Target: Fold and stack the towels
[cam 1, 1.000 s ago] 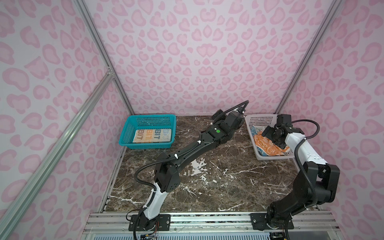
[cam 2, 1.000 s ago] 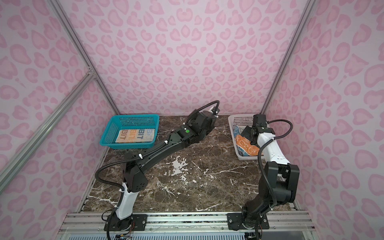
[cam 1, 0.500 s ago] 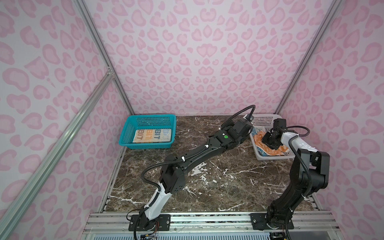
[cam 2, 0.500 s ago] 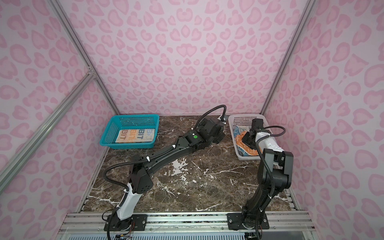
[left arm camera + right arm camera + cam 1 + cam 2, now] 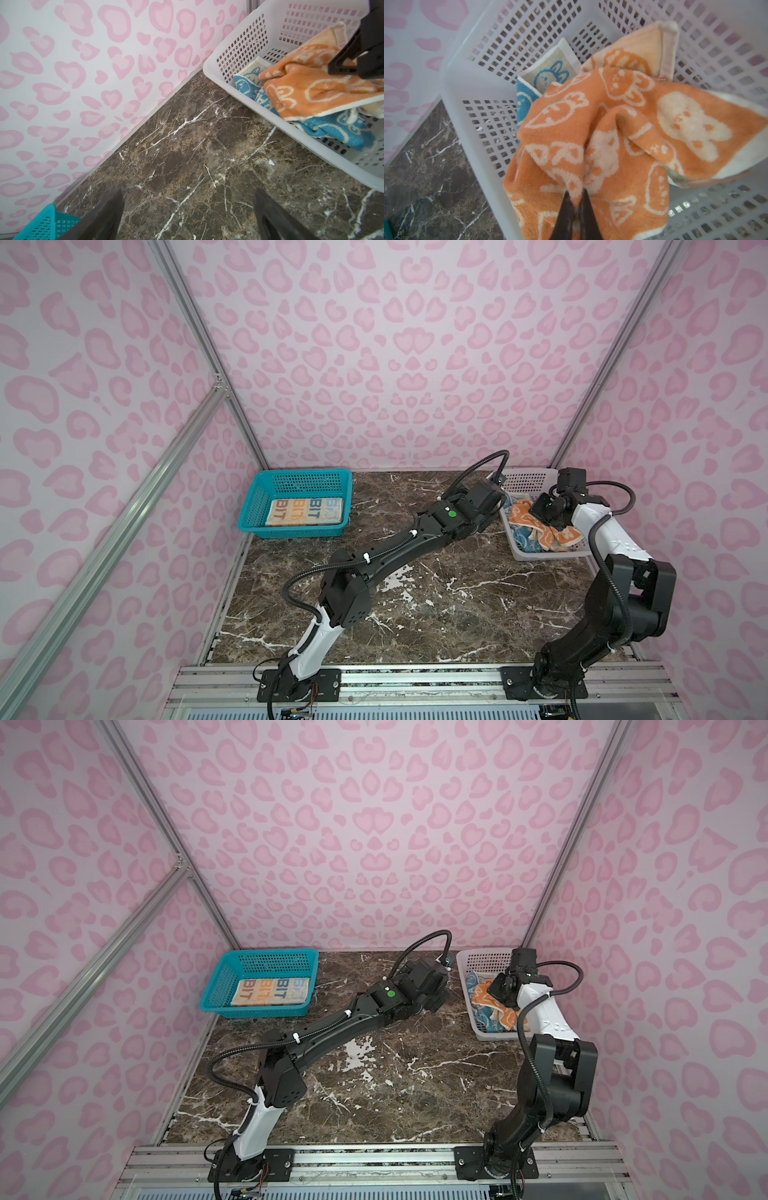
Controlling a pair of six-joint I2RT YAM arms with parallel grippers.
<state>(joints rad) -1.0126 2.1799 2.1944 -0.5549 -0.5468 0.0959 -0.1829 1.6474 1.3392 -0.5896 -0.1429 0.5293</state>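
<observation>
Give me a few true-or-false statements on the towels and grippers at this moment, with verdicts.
1. The right gripper is shut on the orange towel. True.
2. The left gripper grips a towel. False: it is open and empty over the table.
3. The blue towel lies partly under the orange towel in the white basket. True.
4. The cream towel lies in the white basket. False: it lies folded in the teal basket.

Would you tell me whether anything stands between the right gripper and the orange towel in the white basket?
Nothing visible does: the right gripper is shut on a fold of the orange towel, atop the blue towel.
</observation>
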